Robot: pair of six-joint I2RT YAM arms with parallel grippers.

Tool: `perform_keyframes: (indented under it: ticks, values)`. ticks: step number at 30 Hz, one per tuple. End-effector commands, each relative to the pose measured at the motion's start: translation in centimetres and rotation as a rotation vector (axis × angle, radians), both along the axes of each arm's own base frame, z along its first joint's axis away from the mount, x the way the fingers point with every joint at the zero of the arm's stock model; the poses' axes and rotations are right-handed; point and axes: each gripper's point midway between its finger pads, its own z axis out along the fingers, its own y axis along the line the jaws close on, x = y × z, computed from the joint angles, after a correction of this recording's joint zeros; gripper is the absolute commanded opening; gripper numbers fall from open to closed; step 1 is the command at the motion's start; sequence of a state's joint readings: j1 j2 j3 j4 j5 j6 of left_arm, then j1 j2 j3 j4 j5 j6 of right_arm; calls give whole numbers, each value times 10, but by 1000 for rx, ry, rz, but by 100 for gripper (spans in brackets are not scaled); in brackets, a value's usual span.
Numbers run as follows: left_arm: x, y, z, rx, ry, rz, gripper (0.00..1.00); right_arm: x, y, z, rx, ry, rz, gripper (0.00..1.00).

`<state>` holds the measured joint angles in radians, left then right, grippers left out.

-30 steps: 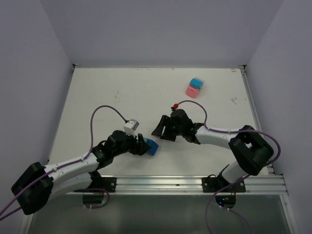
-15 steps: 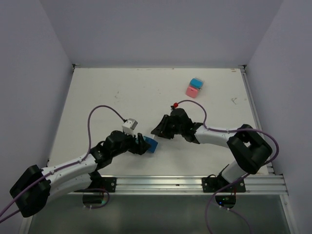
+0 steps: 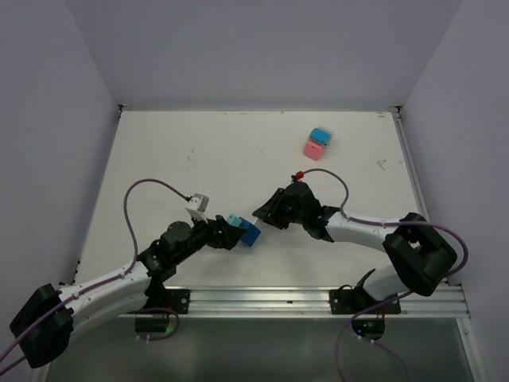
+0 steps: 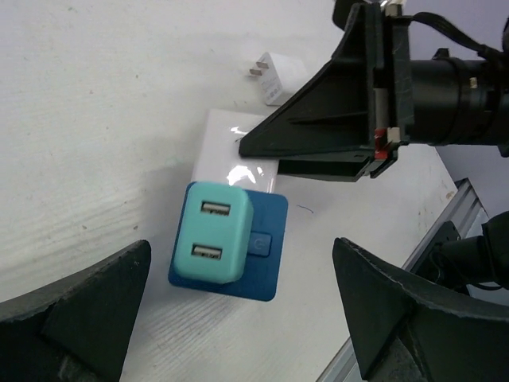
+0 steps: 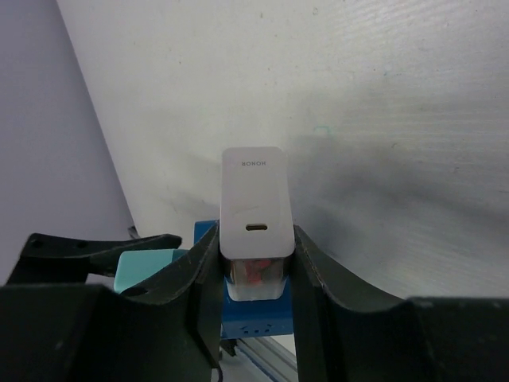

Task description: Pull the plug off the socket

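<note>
Right gripper (image 5: 254, 243) is clamping the white plug (image 5: 252, 199), apparently seated in the blue socket (image 3: 251, 234) low-centre in the top view, with left gripper (image 4: 242, 255) gaping wide just beside it; extraction is starting, likely calling for left bracing the socket, right pulling straight out.

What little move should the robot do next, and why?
Probably shut the left pincer on the blue socket. It stands wide open with the socket between its two sides, not touching it, while the right pincer seems to squeeze the white plug stuck in that socket. Holding the socket should let the plug slide out.
</note>
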<state>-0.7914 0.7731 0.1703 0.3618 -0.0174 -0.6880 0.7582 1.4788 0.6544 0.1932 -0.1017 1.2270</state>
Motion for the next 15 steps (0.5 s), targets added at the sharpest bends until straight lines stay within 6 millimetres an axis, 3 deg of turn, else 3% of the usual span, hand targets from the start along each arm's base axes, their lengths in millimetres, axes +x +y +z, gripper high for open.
perform_keyframes:
  ticks: [1, 15]
  values:
    - [10, 5, 10, -73, -23, 77, 100, 25, 10, 64, 168, -130, -101, 0]
    - [12, -7, 12, -110, -17, 48, 100, 29, 10, 87, 276, -121, -164, 0]
